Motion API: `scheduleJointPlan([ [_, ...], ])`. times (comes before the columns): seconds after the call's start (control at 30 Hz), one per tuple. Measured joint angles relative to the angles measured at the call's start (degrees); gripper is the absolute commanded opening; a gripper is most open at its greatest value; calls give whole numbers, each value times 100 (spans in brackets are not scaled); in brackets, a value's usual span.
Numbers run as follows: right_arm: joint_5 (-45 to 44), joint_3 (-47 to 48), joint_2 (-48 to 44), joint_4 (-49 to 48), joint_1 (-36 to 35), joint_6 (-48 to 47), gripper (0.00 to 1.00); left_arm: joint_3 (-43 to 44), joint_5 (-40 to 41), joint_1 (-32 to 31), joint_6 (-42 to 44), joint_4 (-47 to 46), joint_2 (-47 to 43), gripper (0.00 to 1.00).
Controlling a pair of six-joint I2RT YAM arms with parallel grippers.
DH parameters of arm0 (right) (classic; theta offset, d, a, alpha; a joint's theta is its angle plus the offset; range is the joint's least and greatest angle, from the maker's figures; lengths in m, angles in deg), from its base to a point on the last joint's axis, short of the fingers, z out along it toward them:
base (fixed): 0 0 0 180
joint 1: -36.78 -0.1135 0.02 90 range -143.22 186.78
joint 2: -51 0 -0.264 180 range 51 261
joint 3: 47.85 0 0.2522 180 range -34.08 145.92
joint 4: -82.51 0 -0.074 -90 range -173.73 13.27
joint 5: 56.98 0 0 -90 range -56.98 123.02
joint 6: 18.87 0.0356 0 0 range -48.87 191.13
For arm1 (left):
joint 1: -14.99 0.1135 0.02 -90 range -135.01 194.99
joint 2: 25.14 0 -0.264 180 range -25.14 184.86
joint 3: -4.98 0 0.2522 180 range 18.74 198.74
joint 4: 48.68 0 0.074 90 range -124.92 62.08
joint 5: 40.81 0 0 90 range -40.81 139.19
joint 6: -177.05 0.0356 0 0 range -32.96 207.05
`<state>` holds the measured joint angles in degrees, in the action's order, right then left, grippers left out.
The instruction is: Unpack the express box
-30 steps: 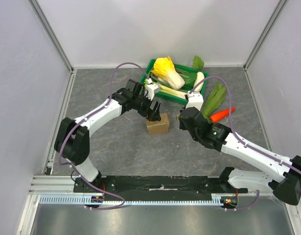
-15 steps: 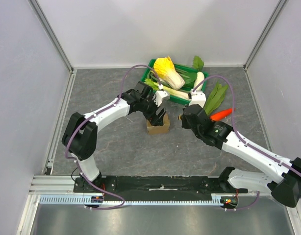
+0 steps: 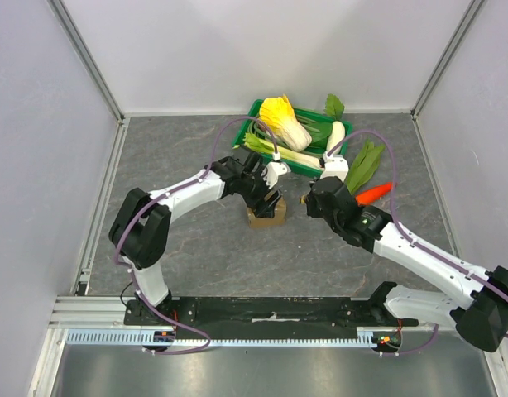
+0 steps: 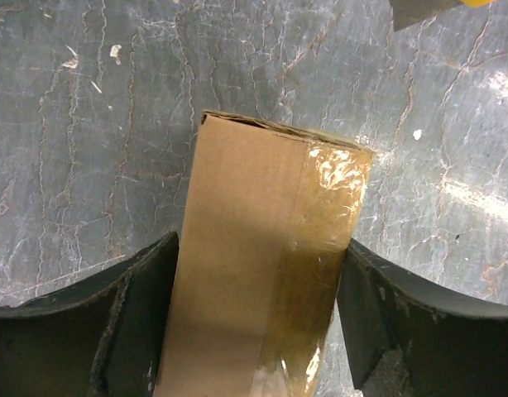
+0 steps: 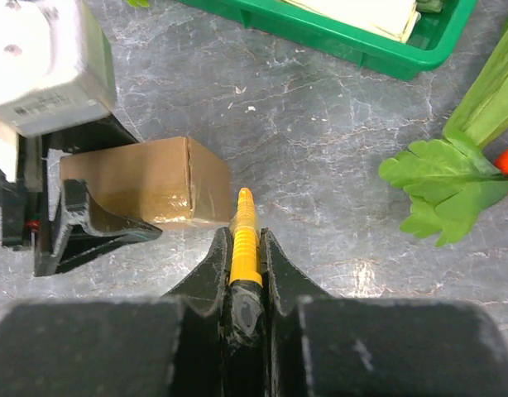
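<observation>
The express box (image 3: 267, 217), a small brown cardboard box with clear tape along one side, sits on the grey table at mid-scene. My left gripper (image 3: 267, 201) comes down over it from above. In the left wrist view its two black fingers (image 4: 142, 314) flank the box's (image 4: 254, 273) two long sides, closing but not yet shut on the box. Just right of the box, my right gripper (image 5: 244, 236) is shut on a yellow ridged tool (image 5: 245, 231). The tool's tip points at the box's (image 5: 138, 178) near corner, a short gap away.
A green crate (image 3: 259, 109) at the back holds a yellow-leafed cabbage (image 3: 283, 120), a leek and a white radish. A leafy green (image 3: 363, 165) and a carrot (image 3: 375, 193) lie on the table right of my right arm. Walls enclose the table on three sides.
My left arm has swung right and lowered over the box, and its jaws have narrowed a little around the box's sides. The right gripper has hardly moved and still holds the yellow tool.
</observation>
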<state>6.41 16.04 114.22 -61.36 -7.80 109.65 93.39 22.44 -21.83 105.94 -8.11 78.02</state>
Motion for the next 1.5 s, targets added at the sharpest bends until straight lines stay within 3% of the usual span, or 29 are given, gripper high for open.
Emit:
scheduleJointPlan([
  [0.17,114,-243,-28,-448,22,42,0,-293,232,-90,98,-420,-31,54],
  [0.23,151,-376,-52,-629,22,52,0,-433,319,-122,149,-643,-109,50],
  [0.53,348,-667,-136,-1233,24,66,0,-1207,396,-195,887,-1569,-520,49],
  [0.9,345,-667,-83,-1646,24,-4,0,-1250,214,-195,1523,-1644,-525,43],
  [1.5,496,-667,87,-1674,24,7,0,-1235,195,-195,1631,-1620,-511,40],
])
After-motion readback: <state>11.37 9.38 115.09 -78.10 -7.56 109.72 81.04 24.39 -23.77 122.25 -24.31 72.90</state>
